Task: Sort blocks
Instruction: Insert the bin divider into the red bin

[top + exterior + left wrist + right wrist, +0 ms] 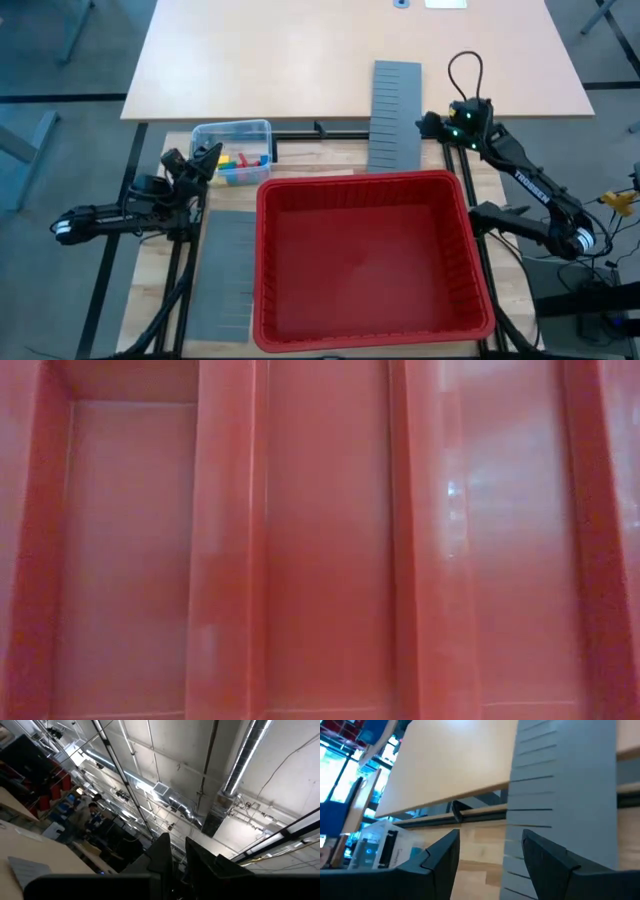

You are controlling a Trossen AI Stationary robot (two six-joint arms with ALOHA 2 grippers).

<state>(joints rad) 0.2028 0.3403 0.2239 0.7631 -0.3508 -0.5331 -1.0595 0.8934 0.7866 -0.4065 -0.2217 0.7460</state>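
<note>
Small blocks [240, 160], yellow, green, blue and red, lie in a clear tub [235, 150] at the far left of the wooden table. My left gripper [208, 156] stands just left of the tub. It is tipped upward and its wrist view sees the ceiling past fingers [179, 855] that are a narrow slit apart, with nothing between them. My right gripper [428, 125] hovers at the far right, beside a grey slotted panel [395, 115]. It is open [490, 852] and empty, slanting down toward the panel [560, 785].
A big red basket [370, 260] fills the table's middle, and its wall [320, 540] blocks the whole low view. A second grey slotted panel [222, 275] lies flat left of the basket. A light tabletop [350, 50] lies beyond the far edge.
</note>
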